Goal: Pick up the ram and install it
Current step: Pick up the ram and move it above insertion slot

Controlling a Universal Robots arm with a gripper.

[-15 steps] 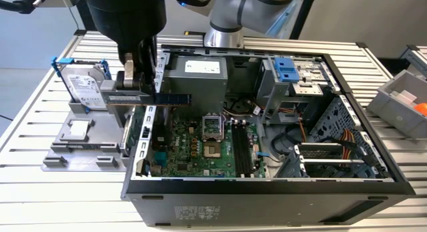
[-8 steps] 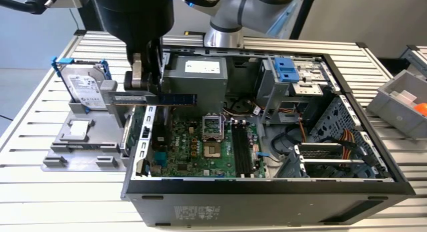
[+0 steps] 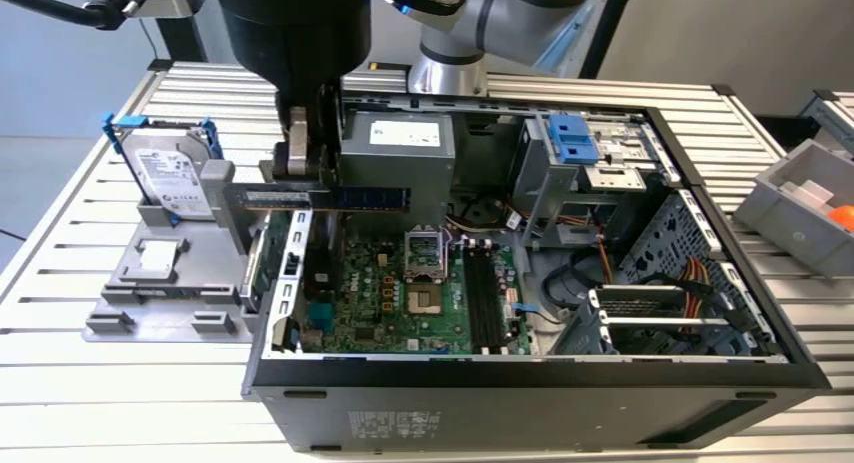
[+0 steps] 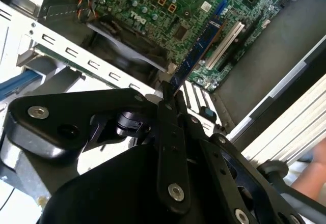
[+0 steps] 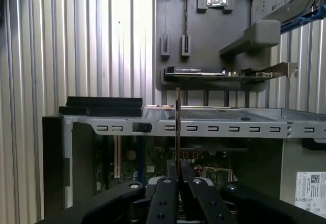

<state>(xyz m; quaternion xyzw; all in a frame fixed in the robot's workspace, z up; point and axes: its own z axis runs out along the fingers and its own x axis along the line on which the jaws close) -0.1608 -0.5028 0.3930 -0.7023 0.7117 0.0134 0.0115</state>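
Pick: done, you hold the ram (image 3: pixel 367 196) pinched between the gripper (image 3: pixel 302 173) fingers | Where: ram hangs level, upper left of centre in the exterior view, over the case (image 3: pixel 534 371) wall | Install: not done, ram well apart from the slots (image 3: pixel 483 295)

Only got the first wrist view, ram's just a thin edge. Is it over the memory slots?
Observer: No. Exterior view: the ram hangs level above the edge of the case on that view's left, short of the black slots.
Operator: Slots free?
Observer: The black slots look empty in the exterior view.
Operator: Grip?
Observer: Second wrist view: the gripper is shut on the ram, its blue face sticking out over the motherboard.
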